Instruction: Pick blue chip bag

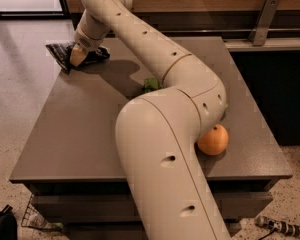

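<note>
The gripper [78, 57] sat at the far left corner of the counter [85, 139], tip down on the blue bag [60, 51]. The bag lay crumpled and flat right at that corner. Most of its dark foil showed past the gripper toward the left edge, and a smaller part showed on the gripper's other side. The gripper's tan tip touched the top of the bag, but the rest was hidden from this angle, so it could not be told whether the jaws were spread or pinching the foil.

The arm [155, 49] rose from the near edge, where its thick cream link filled the foreground. It bent over the right half of the counter and reached on to the far left corner, casting a shadow on the surface just beside the bag.

A scrap of green, probably a green bag [151, 84], peeked out from behind the arm near the middle of the counter, well apart from the blue bag. An orange [213, 140] rested toward the near right corner, just beside the arm's bend and partly covered by it.

A metal bracket [264, 19] stood beyond the far right corner.
</note>
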{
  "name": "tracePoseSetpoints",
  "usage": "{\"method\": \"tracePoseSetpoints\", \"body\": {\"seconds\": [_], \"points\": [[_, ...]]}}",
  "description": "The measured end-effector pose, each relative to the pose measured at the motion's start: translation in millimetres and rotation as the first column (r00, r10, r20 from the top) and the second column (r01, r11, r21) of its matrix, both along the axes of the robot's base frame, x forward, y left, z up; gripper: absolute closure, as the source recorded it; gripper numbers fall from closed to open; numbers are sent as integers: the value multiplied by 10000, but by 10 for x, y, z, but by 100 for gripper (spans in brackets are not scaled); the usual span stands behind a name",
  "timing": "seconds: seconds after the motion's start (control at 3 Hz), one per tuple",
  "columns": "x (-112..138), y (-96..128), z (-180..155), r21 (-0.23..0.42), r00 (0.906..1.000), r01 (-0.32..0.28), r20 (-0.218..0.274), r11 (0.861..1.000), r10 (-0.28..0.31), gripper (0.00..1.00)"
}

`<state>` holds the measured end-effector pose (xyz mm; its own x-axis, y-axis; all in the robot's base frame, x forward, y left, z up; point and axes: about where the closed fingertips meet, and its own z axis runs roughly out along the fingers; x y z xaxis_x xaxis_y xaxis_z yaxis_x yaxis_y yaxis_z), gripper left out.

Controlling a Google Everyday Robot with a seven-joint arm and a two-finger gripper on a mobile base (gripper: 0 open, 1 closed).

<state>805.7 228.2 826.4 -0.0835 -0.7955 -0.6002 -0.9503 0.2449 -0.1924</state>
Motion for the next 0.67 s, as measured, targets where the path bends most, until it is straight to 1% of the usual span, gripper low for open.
{"method": "tracePoseSetpoints", "body": {"seconds": [0.33,0.67], "points": [[0,1,2,-1,10000,-2,-3,10000,2,100],[0,1,3,-1,10000,-2,-3,10000,2,100]]}}
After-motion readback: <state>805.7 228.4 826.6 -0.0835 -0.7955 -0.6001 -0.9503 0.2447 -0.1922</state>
